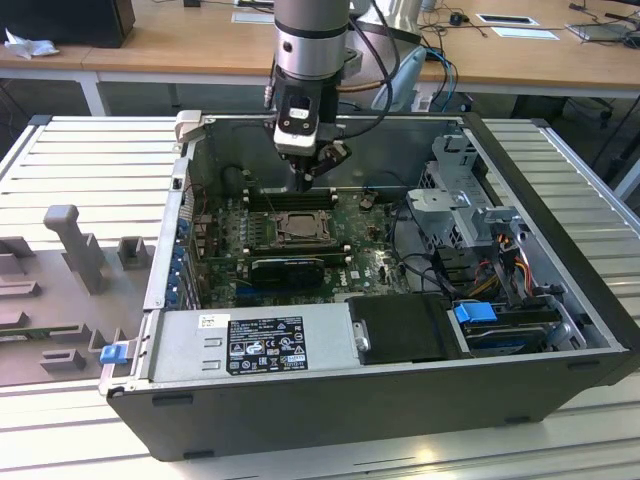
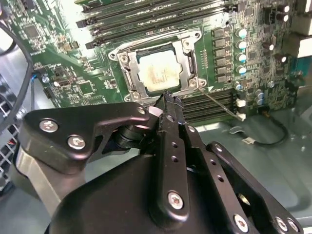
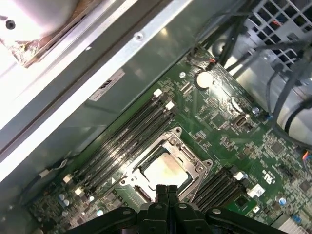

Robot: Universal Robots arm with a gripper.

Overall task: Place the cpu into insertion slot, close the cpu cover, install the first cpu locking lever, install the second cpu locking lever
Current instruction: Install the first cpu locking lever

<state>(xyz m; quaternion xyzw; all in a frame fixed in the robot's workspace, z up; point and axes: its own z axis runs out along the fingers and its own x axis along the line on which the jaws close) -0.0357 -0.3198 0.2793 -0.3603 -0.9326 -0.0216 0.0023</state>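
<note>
Silver-beige and flat, the small square cpu sat in the dark-framed square insertion slot on the green circuit board. The square silver windowed cpu cover appeared to us to lie down flat around it, with the chip's face showing through the window. We saw the arm's black pincer clenched, its two fingers pressed together with nothing visible between them. It hung just above the board, at the socket's near corner in the second wrist view. In the first wrist view the pincer again pointed straight at the cpu, its tips just beside the edge of the frame, though we could not tell whether they touched it. From that same corner a thin silver wire locking lever ran obliquely away from the socket. Its long axis crossed the long black memory slots beside it, and we judged it unlatched. The board lay at the bottom of the open dark grey computer case. The case stood on the grey slatted table. In the exterior view the pincer reached down into the case directly over the socket.
</note>
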